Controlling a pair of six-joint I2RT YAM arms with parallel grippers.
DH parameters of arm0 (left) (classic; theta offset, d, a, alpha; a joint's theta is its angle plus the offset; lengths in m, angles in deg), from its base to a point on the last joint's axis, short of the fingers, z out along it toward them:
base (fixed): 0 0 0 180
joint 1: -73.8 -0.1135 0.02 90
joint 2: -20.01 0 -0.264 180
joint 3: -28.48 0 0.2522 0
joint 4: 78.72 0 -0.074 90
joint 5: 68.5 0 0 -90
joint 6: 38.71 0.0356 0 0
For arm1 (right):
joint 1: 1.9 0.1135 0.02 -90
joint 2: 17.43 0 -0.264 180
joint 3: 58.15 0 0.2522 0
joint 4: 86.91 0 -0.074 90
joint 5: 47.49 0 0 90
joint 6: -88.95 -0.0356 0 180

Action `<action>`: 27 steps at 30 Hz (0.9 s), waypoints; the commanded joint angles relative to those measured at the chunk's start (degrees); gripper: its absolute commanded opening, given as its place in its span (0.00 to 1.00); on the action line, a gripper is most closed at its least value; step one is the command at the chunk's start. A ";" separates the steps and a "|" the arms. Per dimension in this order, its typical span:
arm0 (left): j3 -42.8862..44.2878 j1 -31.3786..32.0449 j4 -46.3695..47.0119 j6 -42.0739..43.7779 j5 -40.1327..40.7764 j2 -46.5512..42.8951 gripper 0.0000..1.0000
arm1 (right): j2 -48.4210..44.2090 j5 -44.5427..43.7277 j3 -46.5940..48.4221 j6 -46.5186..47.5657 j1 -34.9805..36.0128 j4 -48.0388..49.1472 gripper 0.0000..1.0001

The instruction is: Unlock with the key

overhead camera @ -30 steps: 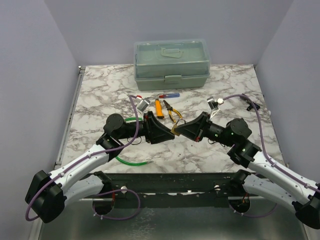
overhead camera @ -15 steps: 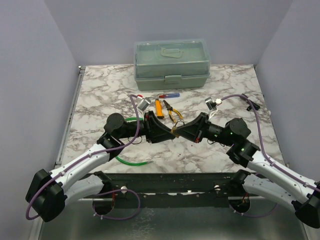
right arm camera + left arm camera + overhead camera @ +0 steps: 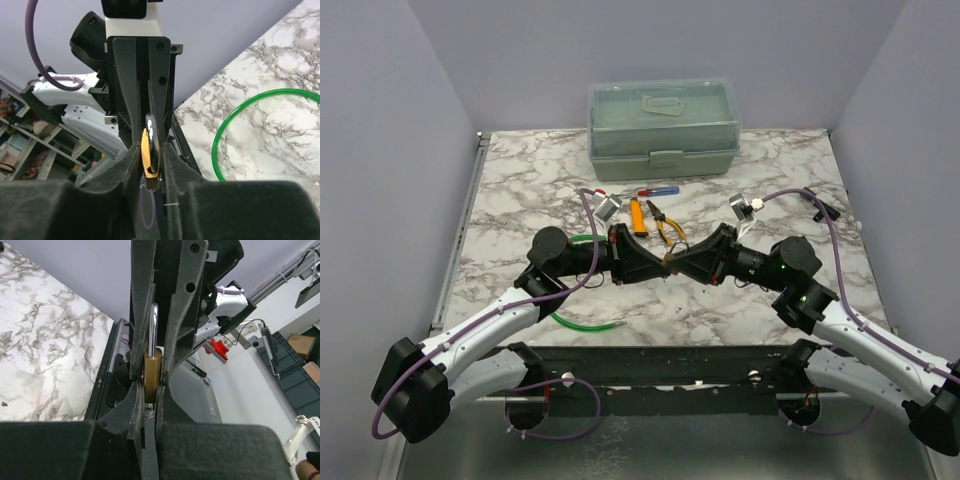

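My two grippers meet tip to tip above the middle of the table. A brass padlock (image 3: 669, 262) sits between them. In the left wrist view its brass body (image 3: 152, 371) is clamped between my left gripper (image 3: 148, 386) fingers. Its silver shackle (image 3: 154, 327) runs up between the right gripper's fingers. In the right wrist view the brass and silver padlock (image 3: 149, 150) is between the opening fingers of my right gripper (image 3: 151, 159). My left gripper (image 3: 658, 264) is shut and my right gripper (image 3: 680, 260) is opening. I cannot make out a key.
A green toolbox (image 3: 663, 128) stands at the back. In front of it lie a red and blue screwdriver (image 3: 650, 191), an orange knife (image 3: 637, 215) and pliers. A green cable loop (image 3: 578, 305) lies under the left arm.
My right gripper has started to open around the padlock held by the left gripper. The left arm has barely moved.
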 commanded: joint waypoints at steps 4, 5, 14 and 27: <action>-1.31 -0.72 0.62 2.56 4.52 -0.64 0.00 | -1.87 0.01 2.84 0.84 0.86 -5.22 0.55; -1.41 -0.79 0.50 2.61 4.53 -0.66 0.00 | -2.15 -0.85 3.15 1.01 0.81 -6.29 0.61; -1.05 -1.01 -2.03 4.18 4.32 -0.98 0.00 | -2.77 -10.07 7.51 3.01 0.79 -17.49 0.73; -0.88 -1.02 -6.27 7.03 5.44 -1.13 0.00 | 0.27 -13.41 11.88 4.42 0.84 -22.54 0.32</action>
